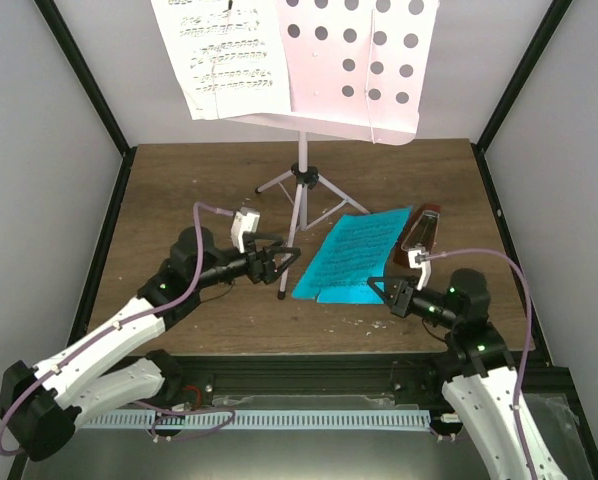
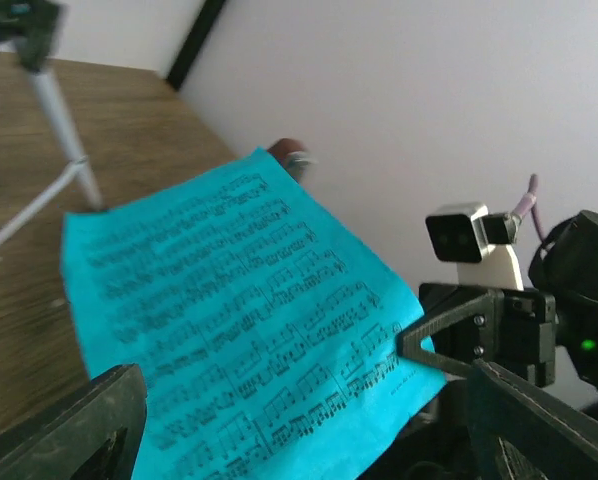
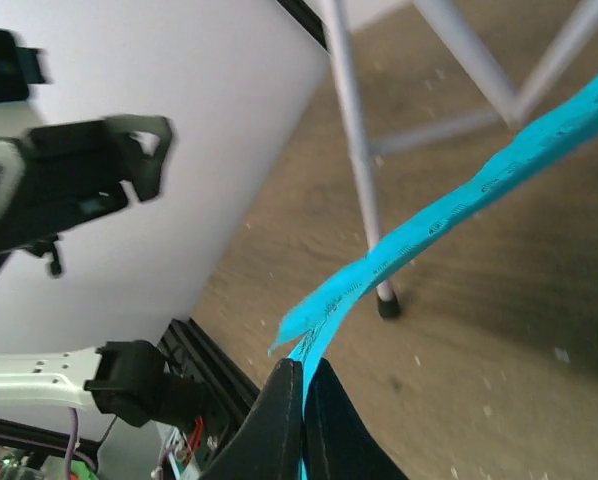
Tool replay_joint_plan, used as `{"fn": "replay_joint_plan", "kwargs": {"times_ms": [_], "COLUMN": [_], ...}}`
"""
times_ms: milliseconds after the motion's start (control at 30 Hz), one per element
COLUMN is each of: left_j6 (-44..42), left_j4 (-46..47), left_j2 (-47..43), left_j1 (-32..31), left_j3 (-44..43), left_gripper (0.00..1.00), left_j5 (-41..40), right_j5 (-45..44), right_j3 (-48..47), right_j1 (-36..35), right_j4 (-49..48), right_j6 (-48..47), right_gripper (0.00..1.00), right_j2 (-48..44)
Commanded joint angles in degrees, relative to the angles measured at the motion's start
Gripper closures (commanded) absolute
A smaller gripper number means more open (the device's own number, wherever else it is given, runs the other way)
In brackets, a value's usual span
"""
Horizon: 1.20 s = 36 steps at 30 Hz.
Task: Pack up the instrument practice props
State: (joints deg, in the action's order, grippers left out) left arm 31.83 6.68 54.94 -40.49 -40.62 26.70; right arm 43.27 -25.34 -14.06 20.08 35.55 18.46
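Top external view: props catalogued against the pink music stand point(image 1: 301, 170), which is found upright on its tripod.

1. White music sheet point(image 1: 229, 60): rested on the left half of the stand's hole-dotted desk. Not yet packed.
2. Cyan music sheet point(image 1: 354, 255): held up just right of the stand's feet, the whole sheet lifted off the table point(image 1: 179, 200).
3. Metronome point(image 1: 423, 228): laid right of the stand, beyond the cyan sheet.
4. Right gripper point(image 1: 377, 287): fingers pressed fully together on the cyan sheet's near corner, as confirmed in the right wrist view.
5. Left gripper point(image 1: 282, 257): jaws spread wide, nothing held, poised just left of the stand's near leg.

Hazards, as judged: the cyan sheet is pinched by one thin corner only, so it may be torn or slipped free if pulled sharply. It may also be snagged on the stand's near foot. The stand, and the white sheet with it, may be toppled if the leg is nudged by the left gripper.
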Motion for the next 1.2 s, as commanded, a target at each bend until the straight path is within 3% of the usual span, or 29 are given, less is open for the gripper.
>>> {"fn": "replay_joint_plan", "kwargs": {"times_ms": [0, 167, 333, 533, 700, 867, 933, 1167], "left_j6": [-4.6, -4.8, -3.5, -3.9, -3.9, -5.6, -7.3, -10.5], "left_j4": [-7.5, -8.1, -6.5, -8.4, -9.5, -11.8, -14.5, -22.0], "left_j2": [-3.4, -4.1, -2.5, -2.0, -2.8, -3.7, -4.5, -8.6], "left_j1": [0.2, 0.2, 0.3, 0.2, 0.3, 0.9, 1.8, 13.8], "left_j3": [1.5, 2.2, 2.6, 2.3, 2.9, 2.3, 1.3, -1.6], "left_gripper": [0.12, 0.11, 0.11, 0.11, 0.11, 0.11, 0.10, 0.02], "left_j5": [-11.0, -14.8, -13.8, -14.4, -15.6, -16.7, -18.1, -14.6], "right_j5": [-0.2, -3.0, 0.1, -2.5, -4.6, -8.8, -10.5, -22.4], "right_j3": [3.2, 7.0, 13.6, 15.3, 14.3, 12.1, 11.0, 1.9], "right_j1": [-0.3, -0.3, -0.3, -0.3, -0.3, -0.3, -0.3, -0.3], "right_j4": [3.2, 4.4, 0.0, -0.2, 0.1, 2.0, 3.4, 13.8], "right_j6": [4.4, 7.8, 12.7, 11.4, 9.7, 9.3, 9.4, 6.5], "right_gripper": [0.99, 0.99, 0.99, 0.95, 0.75, 0.27, 0.14, 0.00], "right_j2": [1.0, 1.0, 1.7, 3.8, 6.5, 6.1, 5.3, 1.3]}}
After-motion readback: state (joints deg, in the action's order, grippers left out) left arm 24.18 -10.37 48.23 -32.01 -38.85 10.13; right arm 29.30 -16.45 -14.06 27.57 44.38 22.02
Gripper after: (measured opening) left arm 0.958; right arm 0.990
